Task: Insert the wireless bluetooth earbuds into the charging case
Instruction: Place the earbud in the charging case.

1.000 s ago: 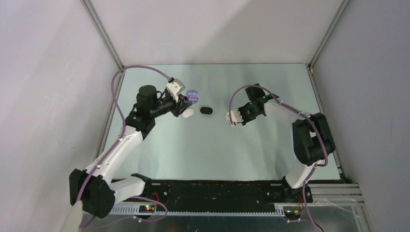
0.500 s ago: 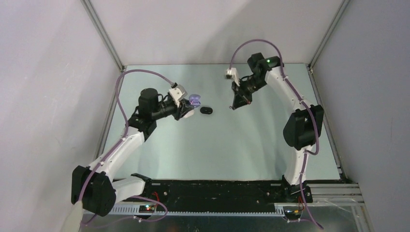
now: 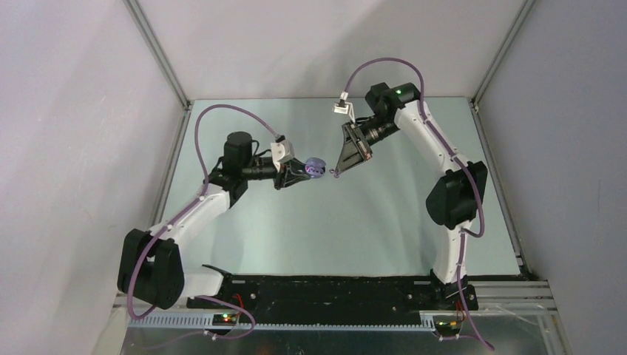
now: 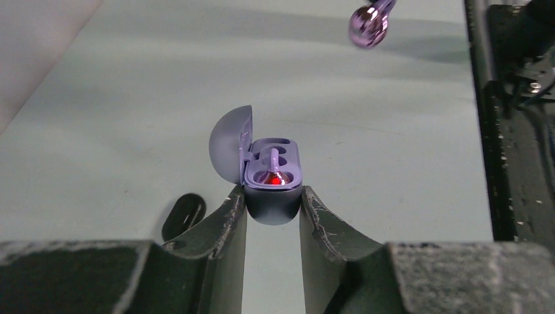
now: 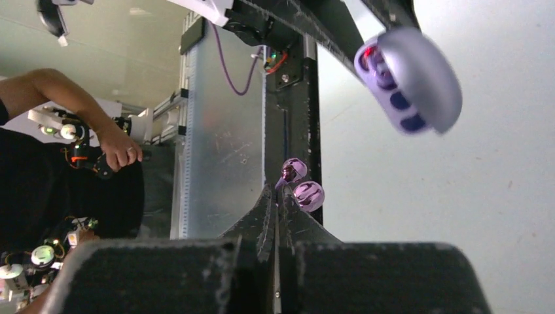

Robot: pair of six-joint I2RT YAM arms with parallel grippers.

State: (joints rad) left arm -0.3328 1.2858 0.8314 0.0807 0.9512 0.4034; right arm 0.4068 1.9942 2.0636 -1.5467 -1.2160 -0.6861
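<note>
Left gripper [image 4: 271,196] pinches an open lavender oval charging case [image 4: 230,145]. Right gripper [image 5: 275,196] pinches a tiny lavender earbud [image 5: 308,195] near it.

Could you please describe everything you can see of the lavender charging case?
The case is a rounded lavender shell, smooth like plastic, darker at the base. Its domed lid stands open at one side. Inside, one earbud sits with a red glow; the space beside it looks empty. The left end effector is shut on its base, holding it upright off the table.
</note>
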